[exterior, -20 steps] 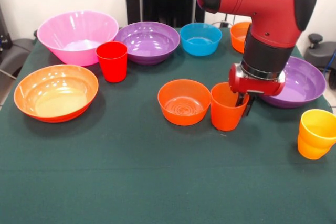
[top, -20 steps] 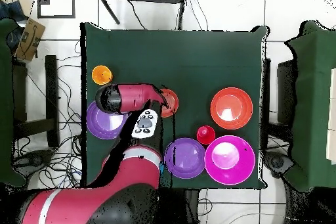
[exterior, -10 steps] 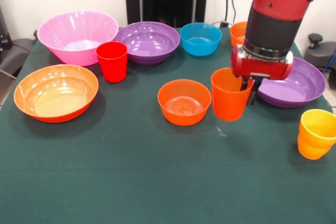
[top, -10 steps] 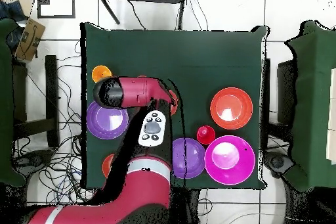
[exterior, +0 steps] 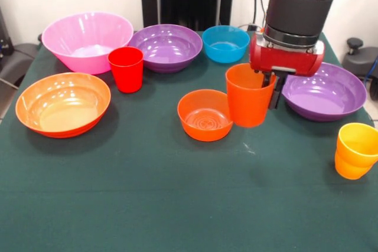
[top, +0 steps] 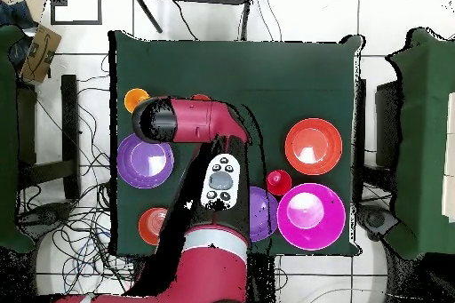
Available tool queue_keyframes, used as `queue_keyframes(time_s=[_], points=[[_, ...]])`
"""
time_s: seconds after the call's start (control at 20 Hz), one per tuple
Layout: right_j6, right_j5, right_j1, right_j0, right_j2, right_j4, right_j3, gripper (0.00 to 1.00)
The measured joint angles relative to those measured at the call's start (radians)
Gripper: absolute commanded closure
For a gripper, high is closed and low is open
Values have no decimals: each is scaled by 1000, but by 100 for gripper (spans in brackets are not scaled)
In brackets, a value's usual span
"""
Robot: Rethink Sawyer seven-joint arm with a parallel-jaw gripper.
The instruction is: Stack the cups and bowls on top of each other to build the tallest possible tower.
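Note:
In the front view my gripper is shut on the rim of the orange cup, with one finger inside it and one outside. It holds the cup upright, clear of the table, just right of the small orange bowl. The blue bowl and a wide purple bowl stand at the back. Another purple bowl lies right of the gripper. No tower shows; each piece stands singly. In the overhead view the arm hides the gripper and the cup.
A red cup, a large pink bowl and a large orange bowl stand at the left. A yellow-orange cup is at the right edge. The overhead view shows another small orange bowl near the robot's base.
The gripper has lifted the orange cup off the table and carried it up and to the left, closer to the small orange bowl.

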Motion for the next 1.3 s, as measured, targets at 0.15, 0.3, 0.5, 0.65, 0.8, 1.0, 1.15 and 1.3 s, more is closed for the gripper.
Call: queue_keyframes(time_s=[0.15, 0.3, 0.5, 0.65, 0.8, 1.0, 1.15, 1.3], points=[[0, 0, 0, -5, 0, 0, 10, 100], [0, 0, 2, -6, 0, -5, 20, 100], [0, 0, 4, -6, 0, -20, 31, 100], [0, 0, 6, -6, 0, -35, 42, 100], [0, 0, 6, -6, 0, -54, 51, 100], [0, 0, 6, -11, 0, -74, 63, 100], [0, 0, 7, -18, 0, -90, 71, 100], [0, 0, 7, -28, 0, -107, 78, 100]])
